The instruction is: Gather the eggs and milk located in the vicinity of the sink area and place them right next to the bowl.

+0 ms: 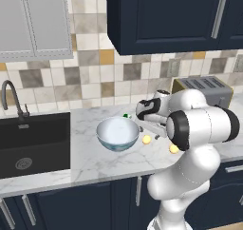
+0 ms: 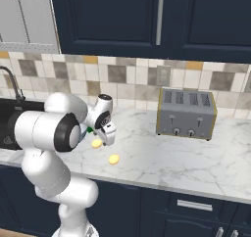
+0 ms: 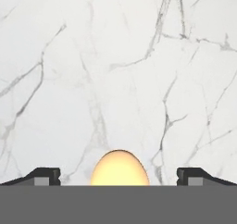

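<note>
Hand view showed a yellow-orange egg (image 3: pixel 120 168) lying on the white marble surface (image 3: pixel 115 70), centred between the gripper's (image 3: pixel 119 176) two dark fingertips (image 3: pixel 44 176), which stood wide apart and touched nothing. From the left base view, that egg (image 1: pixel 146 139) sat just beside the pale bowl (image 1: pixel 117 133), on its right, with the gripper (image 1: pixel 141 127) close over it; a second egg (image 1: pixel 174 148) lay further right, near the arm. A green spot (image 1: pixel 126 115) behind the bowl was probably the milk top, though too little showed to be sure. The black sink (image 1: pixel 33 143) was well apart on the left. The eggs did not both seem to be placed by the bowl yet, so the egg step looked unfinished. The next move likely called for lowering the open fingers around the egg, then grasping it.
</note>
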